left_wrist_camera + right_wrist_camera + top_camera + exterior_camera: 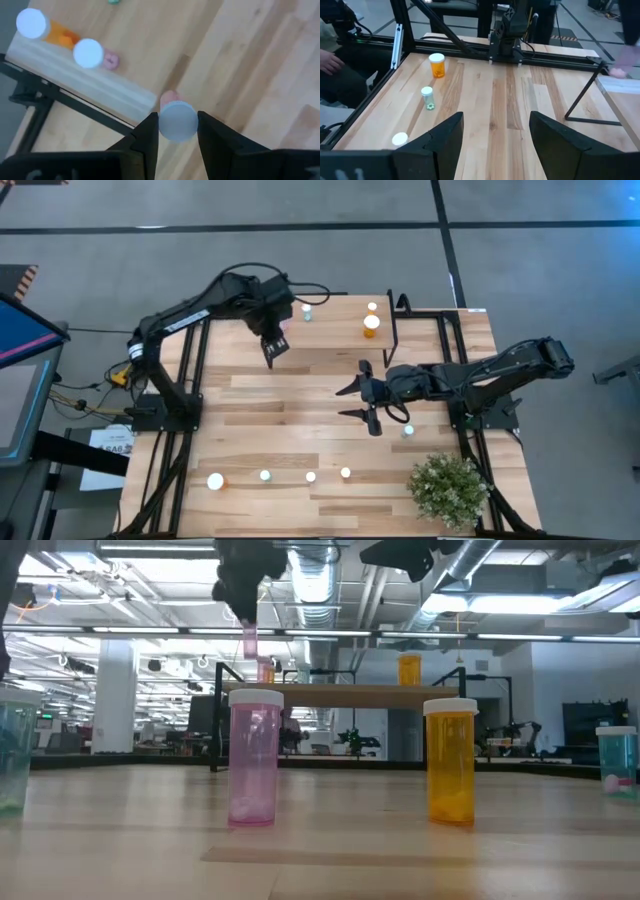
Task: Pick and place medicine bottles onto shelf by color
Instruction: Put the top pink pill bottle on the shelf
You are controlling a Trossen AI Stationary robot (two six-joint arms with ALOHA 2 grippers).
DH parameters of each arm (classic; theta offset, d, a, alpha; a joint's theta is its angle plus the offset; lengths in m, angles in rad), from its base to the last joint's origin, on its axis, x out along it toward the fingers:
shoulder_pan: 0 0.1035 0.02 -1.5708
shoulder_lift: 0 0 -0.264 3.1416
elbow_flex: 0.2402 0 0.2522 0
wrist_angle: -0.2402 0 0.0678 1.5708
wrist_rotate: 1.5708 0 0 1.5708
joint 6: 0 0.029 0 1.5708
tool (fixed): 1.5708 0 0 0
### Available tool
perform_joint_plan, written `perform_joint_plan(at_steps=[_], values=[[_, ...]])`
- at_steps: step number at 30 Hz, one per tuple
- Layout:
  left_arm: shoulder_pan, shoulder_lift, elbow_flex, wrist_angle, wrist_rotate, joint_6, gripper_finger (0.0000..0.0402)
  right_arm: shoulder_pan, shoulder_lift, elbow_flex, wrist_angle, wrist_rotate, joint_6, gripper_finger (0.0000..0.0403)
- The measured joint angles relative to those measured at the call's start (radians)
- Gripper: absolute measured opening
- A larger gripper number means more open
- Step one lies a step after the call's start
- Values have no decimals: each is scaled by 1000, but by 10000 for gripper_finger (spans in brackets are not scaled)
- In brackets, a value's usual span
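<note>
The left wrist view shows what the left gripper carries: a pink bottle with a white cap, pinched between both fingers just off the shelf's edge. On that shelf stand an orange bottle and another pink one. From overhead, the left gripper hangs over the table's far side beside the shelf. The right gripper waits mid-table, fingers spread wide and empty. The low view shows a pink bottle and an orange bottle, each with small contents at the bottom.
</note>
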Motion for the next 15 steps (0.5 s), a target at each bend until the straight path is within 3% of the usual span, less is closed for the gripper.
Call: perform_joint_plan(at_steps=[7, 15], values=[[61, 56, 7, 38, -80, 70, 106, 0, 0, 0, -12, 0, 0, 249], [102, 76, 4, 77, -27, 87, 108, 0, 0, 0, -13, 0, 5, 249]])
